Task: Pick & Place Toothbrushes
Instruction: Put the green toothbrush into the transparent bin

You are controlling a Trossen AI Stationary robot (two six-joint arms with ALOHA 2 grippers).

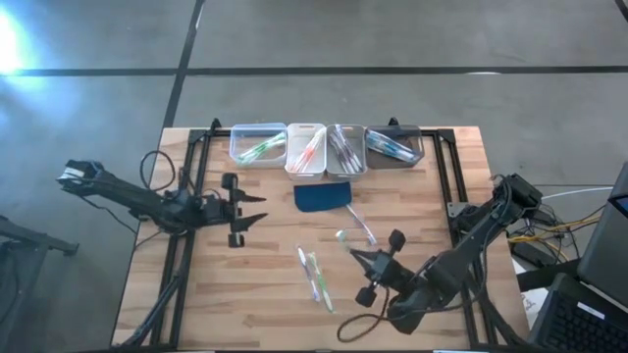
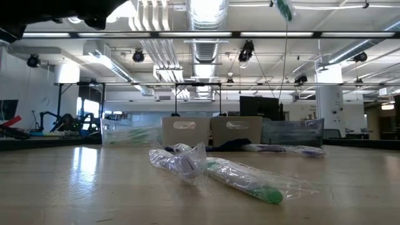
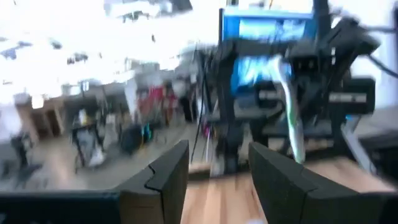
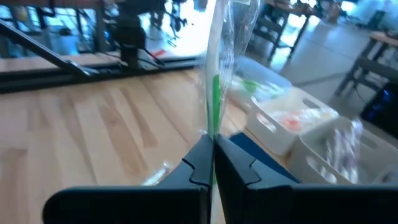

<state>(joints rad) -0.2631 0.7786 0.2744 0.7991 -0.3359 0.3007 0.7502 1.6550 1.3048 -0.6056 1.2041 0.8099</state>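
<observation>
Gripping clear-wrapped green-accented toothbrush [image 4: 214,93] by lower end, right gripper [image 4: 211,163] clenched, lower centre-right of high view. Light, stiff stick; crinkly film slippery, pinch handle. Left gripper [image 1: 257,208] parted, empty, centre-left. Clear bin [image 1: 257,145] of green-accented toothbrushes top centre.

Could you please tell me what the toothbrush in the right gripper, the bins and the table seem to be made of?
The toothbrush pinched in the right gripper looks like green and whitish plastic in a clear, crinkly film wrapper that catches glints. The four bins look like thin plastic, the outer two see-through, the middle two opaque grey-white. The table appears to be pale wood planks with visible grain.
</observation>
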